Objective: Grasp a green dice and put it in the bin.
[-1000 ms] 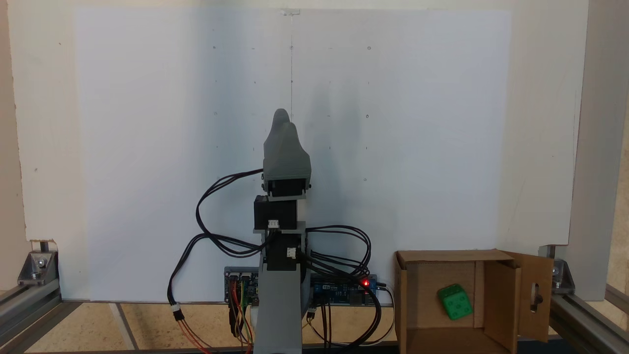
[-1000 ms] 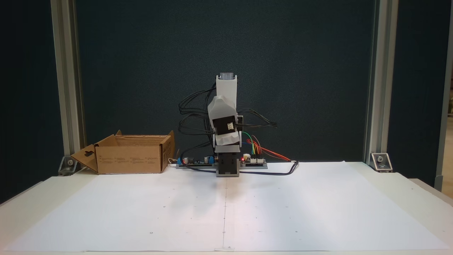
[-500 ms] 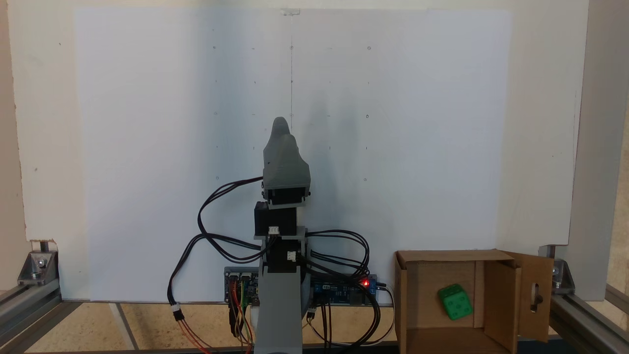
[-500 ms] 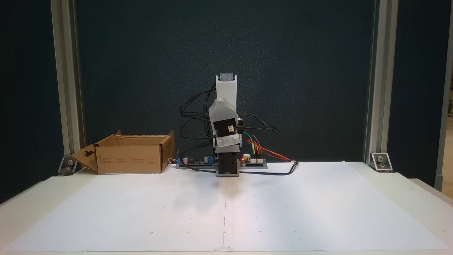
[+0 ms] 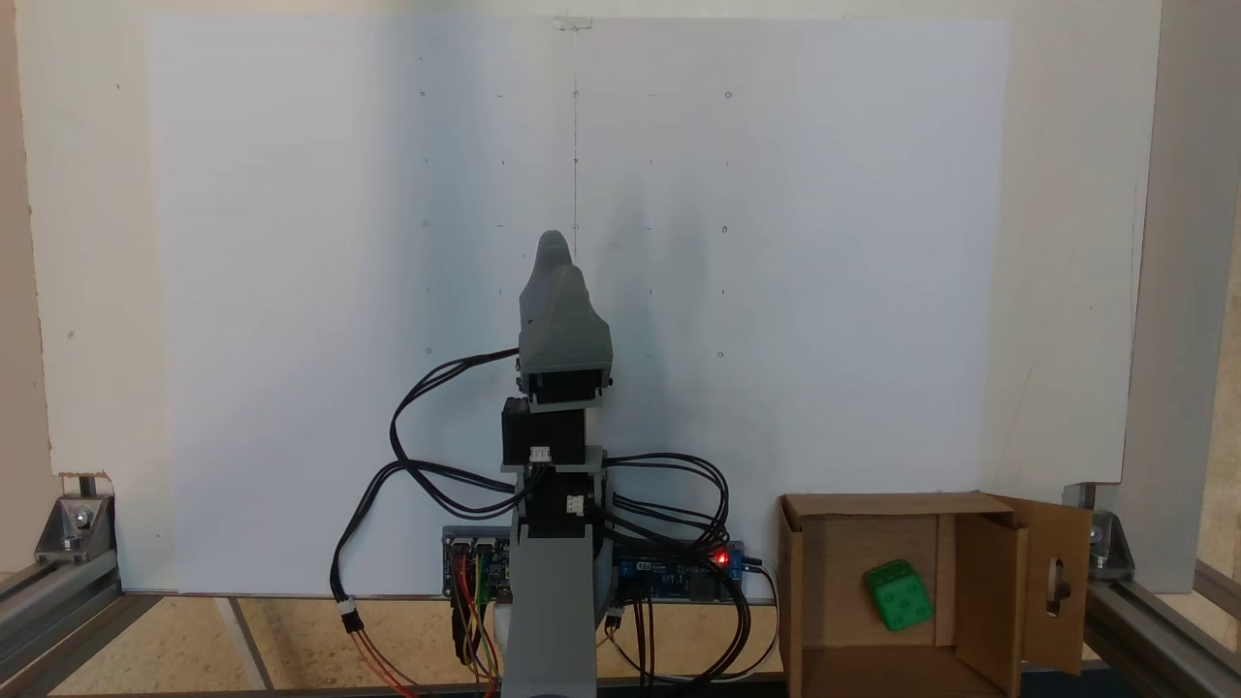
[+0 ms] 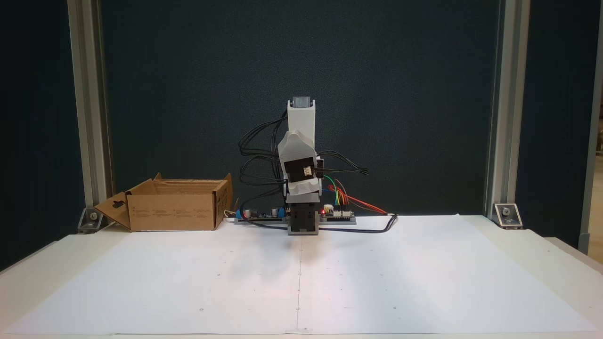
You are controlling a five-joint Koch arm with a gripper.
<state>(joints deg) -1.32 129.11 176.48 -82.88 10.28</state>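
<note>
The white paper sheet [image 6: 301, 278] is lying bare on the counter [image 6: 28, 278]. I cannot tell the state of the arm's fingers [image 5: 555, 254]. The green dice [image 5: 899, 595] is sitting inside the bin [image 5: 810, 582], looking light, rigid and slick; pinching opposite flat faces seems best.

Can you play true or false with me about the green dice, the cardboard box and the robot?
1. The green dice lies inside the bin. True.
2. The tool is holding the dice. False: the dice lies in the box, well apart from the tool.
3. A flap of the bin has a slot-shaped hole. True.
4. The white paper sheet has a second dice on it. False: only small dots mark the sheet.
5. A red light glows on the board by the arm's base. True.
6. The bin is lying upside down. False: its open top faces up.
</note>
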